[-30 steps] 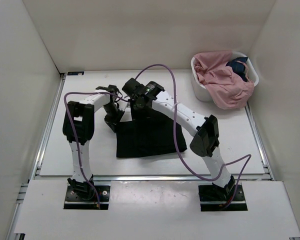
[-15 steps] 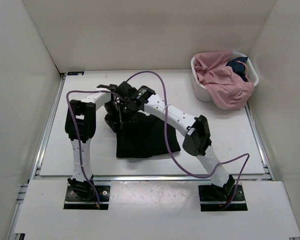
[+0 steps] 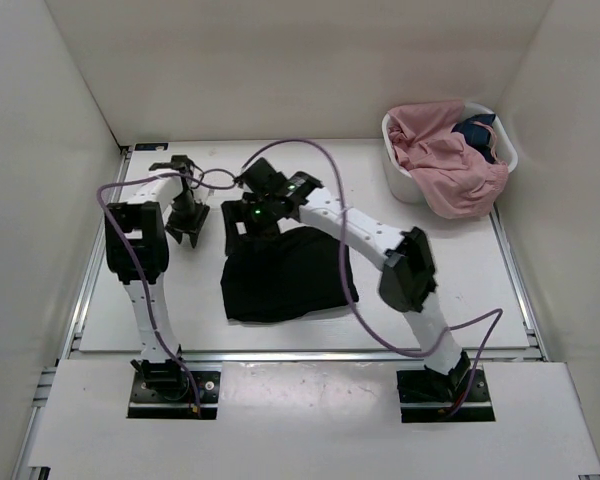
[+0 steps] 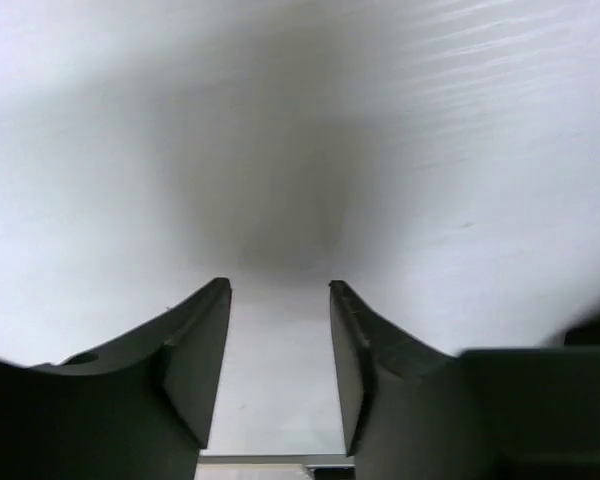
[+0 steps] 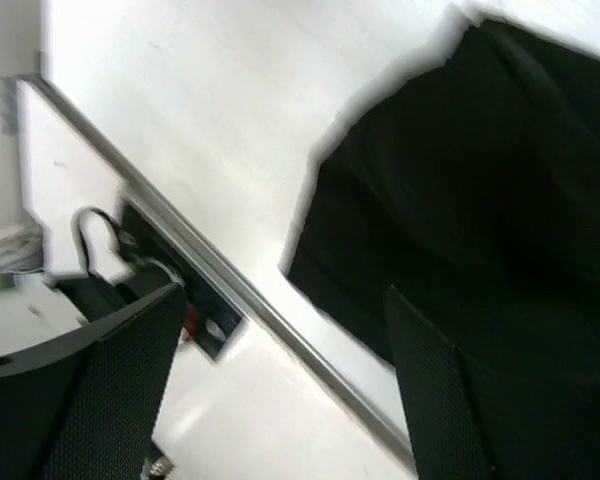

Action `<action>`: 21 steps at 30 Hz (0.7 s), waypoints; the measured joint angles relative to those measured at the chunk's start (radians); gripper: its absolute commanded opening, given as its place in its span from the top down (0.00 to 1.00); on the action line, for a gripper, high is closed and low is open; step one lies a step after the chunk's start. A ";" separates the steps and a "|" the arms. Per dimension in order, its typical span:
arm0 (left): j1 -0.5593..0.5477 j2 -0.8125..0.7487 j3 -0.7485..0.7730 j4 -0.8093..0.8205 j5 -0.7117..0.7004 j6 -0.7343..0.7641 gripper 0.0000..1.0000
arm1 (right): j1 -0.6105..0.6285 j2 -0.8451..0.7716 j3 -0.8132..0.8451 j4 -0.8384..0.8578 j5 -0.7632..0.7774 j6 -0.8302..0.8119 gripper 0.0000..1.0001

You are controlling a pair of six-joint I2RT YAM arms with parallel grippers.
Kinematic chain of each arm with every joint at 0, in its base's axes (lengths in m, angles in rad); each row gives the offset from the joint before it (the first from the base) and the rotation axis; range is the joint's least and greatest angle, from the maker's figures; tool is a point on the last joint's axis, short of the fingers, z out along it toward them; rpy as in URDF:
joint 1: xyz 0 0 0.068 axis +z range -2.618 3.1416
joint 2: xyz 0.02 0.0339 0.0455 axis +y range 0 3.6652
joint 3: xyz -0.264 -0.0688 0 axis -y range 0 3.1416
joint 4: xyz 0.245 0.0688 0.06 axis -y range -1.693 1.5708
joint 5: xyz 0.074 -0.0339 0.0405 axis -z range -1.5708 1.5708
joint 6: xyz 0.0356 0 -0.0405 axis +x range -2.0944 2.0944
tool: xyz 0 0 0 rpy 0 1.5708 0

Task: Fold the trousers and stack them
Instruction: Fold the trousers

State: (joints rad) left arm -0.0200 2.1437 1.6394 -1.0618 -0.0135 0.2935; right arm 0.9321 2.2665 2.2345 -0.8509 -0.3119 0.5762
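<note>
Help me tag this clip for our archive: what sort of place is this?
Probably a robotics lab test cell, not a home: white panel walls box in a white table, two robot arms are bolted at its near edge, and a white plastic laundry basket holds clothes.
</note>
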 measured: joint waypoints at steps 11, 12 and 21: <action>-0.314 -0.394 -0.017 0.111 0.168 0.198 0.05 | -0.303 -0.887 -0.985 0.176 0.255 0.032 0.01; -0.344 -0.400 -0.024 0.117 0.197 0.209 0.04 | -0.324 -0.906 -1.043 0.189 0.257 0.034 0.01; -0.389 -0.238 -0.120 0.125 0.224 0.240 0.75 | -0.386 -0.816 -1.388 0.337 0.153 0.013 0.10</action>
State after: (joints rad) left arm -0.4095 1.9057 1.5196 -0.9371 0.2100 0.5339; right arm 0.5465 1.4506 0.8467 -0.5140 -0.1593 0.5888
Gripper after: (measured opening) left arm 0.448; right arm 0.946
